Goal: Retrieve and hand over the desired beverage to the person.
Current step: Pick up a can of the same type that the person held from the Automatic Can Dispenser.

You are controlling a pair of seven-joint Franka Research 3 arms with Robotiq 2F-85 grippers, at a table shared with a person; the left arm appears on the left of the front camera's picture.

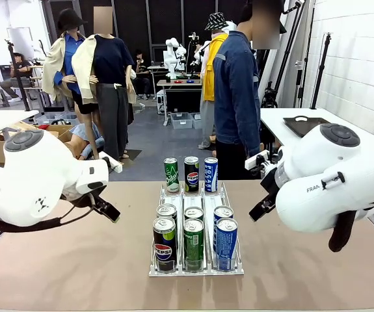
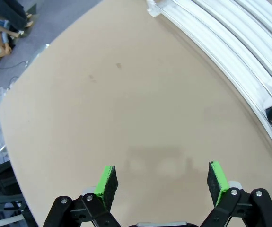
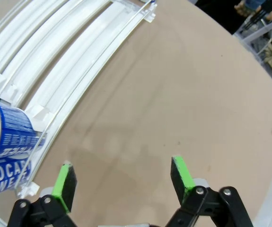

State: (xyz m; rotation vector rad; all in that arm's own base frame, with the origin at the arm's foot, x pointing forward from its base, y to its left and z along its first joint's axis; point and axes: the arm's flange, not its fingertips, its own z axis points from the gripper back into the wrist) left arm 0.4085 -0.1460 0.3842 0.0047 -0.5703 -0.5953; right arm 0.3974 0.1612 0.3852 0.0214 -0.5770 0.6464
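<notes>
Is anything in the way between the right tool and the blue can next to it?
Nothing big. The right tool hangs open over the table; the blue can sits in the rack beside it. Only the rack's low clear rail runs between them.

Colours across the tan table (image 1: 76, 260)
The person (image 1: 237, 91) wears a blue denim jacket with a pale stripe at the shoulder, over dark trousers. In the clear and white rack (image 1: 154, 263) the front row reads dark Pepsi can (image 1: 164, 246) with a red, white and blue roundel, green can (image 1: 194, 242), then blue Pocari can (image 1: 226, 244) with white lettering. Beyond the rack come the far green can (image 1: 171, 175), far Pepsi can (image 1: 191, 174) in black and far Pocari can (image 1: 211, 174) in blue. The left arm (image 1: 30, 182) and right arm (image 1: 330, 182) are white, while the left gripper (image 2: 162, 177) and right gripper (image 3: 124, 177) are black with bright green pads (image 2: 108, 182)
</notes>
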